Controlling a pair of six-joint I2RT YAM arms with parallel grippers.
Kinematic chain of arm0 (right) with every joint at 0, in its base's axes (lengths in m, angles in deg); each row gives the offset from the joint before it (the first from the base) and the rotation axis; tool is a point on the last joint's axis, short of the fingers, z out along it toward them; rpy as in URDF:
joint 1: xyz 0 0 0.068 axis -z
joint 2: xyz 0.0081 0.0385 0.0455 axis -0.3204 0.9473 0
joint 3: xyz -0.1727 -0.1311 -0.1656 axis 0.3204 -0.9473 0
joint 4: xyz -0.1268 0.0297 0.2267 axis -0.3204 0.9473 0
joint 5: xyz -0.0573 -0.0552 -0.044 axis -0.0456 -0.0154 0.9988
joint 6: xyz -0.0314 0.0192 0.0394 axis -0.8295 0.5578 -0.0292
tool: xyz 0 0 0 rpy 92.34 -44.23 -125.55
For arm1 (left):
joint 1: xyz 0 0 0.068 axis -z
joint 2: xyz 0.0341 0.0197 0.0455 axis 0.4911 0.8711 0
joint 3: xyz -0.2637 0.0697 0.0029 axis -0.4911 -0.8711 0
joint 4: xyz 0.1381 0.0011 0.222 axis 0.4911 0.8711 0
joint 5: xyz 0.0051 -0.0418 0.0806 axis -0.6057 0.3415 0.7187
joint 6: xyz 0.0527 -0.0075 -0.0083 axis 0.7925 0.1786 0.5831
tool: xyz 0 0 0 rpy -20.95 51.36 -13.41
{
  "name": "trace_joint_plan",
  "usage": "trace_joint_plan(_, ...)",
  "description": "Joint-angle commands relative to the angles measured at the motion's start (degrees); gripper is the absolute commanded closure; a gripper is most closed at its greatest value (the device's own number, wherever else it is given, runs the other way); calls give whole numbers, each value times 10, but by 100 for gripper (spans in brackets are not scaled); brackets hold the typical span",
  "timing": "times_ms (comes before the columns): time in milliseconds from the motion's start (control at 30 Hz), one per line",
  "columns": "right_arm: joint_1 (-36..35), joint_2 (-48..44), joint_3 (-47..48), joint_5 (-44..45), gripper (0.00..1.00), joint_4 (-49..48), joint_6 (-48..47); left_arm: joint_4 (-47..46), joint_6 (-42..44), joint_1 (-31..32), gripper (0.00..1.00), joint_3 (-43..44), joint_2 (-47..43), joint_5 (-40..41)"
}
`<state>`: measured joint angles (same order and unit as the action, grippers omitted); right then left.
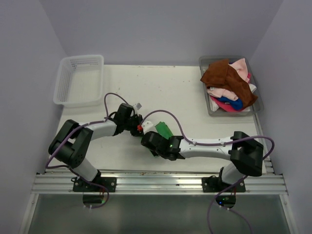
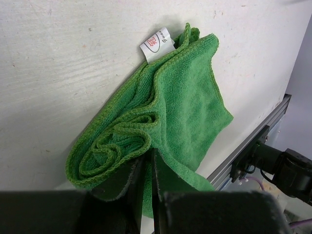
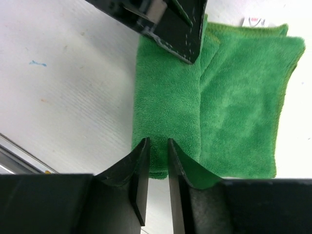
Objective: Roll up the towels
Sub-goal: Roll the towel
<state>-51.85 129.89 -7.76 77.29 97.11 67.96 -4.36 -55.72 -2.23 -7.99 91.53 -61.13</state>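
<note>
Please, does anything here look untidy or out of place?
Yes. In the grey tray at the far right, towels lie in a crumpled heap, the brown towel on top reaching over its rim. The green towel is rolled loosely and unevenly.

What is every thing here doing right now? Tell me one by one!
green towel, partly rolled, the rest lying flat
left pincer, shut on the green towel's rolled end
right pincer, opening just above the green towel
other towels, heaped unrolled in the tray
tray, full of towels
basket, nothing in it
</note>
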Motion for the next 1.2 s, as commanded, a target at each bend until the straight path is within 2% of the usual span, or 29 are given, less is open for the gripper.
trace_joint_plan(0,-14,5,48,55,74,36,-37,38,23,9,86,-1,23,24)
trace_joint_plan(200,-28,49,84,76,59,40,-69,40,24,10,86,-3,22,25)
trace_joint_plan(400,-42,91,99,101,55,42,-95,38,22,9,86,-4,27,24)
trace_joint_plan(500,-43,113,97,108,49,41,-100,39,21,9,86,-3,27,24)
trace_joint_plan(767,-45,166,80,124,48,34,-69,43,18,10,85,0,22,25)
trace_joint_plan(867,-44,181,70,134,59,37,-43,51,20,10,83,4,13,25)
trace_joint_plan(900,-44,183,67,136,69,36,-30,54,20,10,82,6,10,25)
trace_joint_plan(967,-43,175,49,134,78,23,-19,70,26,9,78,16,-5,30)
trace_joint_plan(1000,-43,168,41,130,85,13,-9,76,27,9,75,22,-11,32)
trace_joint_plan(1033,-39,149,31,121,87,1,-8,90,29,6,71,26,-23,34)
trace_joint_plan(1067,-36,138,10,95,89,-27,-6,96,31,4,61,37,-29,35)
trace_joint_plan(1167,-20,101,-32,20,94,-85,1,119,35,-12,46,51,-59,32)
